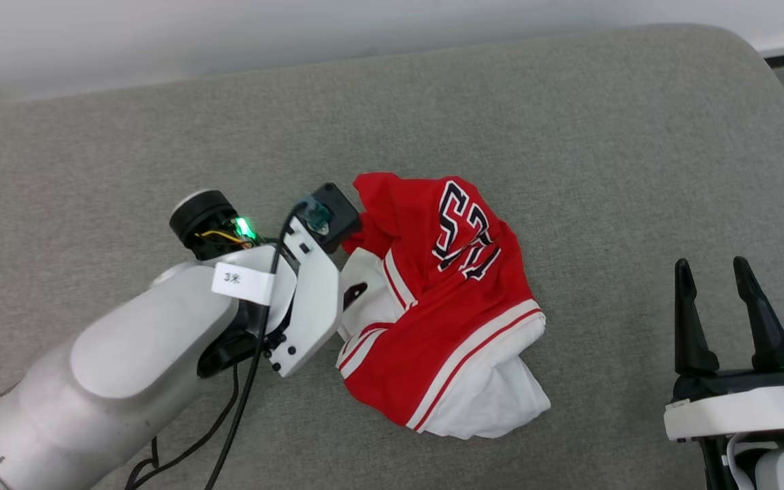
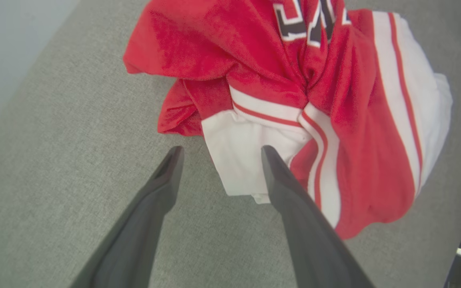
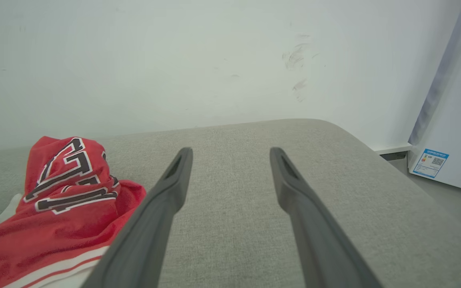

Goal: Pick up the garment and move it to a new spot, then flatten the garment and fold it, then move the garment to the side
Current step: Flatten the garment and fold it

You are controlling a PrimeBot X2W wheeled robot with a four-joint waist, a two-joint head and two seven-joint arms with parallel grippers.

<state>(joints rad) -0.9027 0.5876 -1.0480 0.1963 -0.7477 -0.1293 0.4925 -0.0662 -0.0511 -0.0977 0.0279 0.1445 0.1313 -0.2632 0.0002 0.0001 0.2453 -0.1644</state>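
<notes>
– Red cloth with white sleeves and striped trim: the garment lies crumpled in a heap near the middle of the grey upholstered surface, with its black lettering buckled across the top fold. How do you reckon it handles?
– Soft and light, I'd judge. It's limp knit with no stiffness, so it'll sag and drape from whatever point is pinched, and several layers may come up together. It doesn't look fragile, or slippery on that woven cover.
– Where would you take it?
– The left gripper is well placed. Its fingers are spread wide and hold nothing. One tip is over the white sleeve at the heap's near edge, the other over bare cover just beside it. I can't tell whether the tips touch the cloth. A pinch on that sleeve's hem, or on the striped band next to it, should catch a firmer, doubled edge.
– And the other arm?
– The right gripper sits well apart on the heap's far side, fingers wide and empty.
– Any risk?
– Grabbing a loose bulge in the middle, I'd say: it would likely lift as a bundle and be harder to flatten afterwards
</notes>
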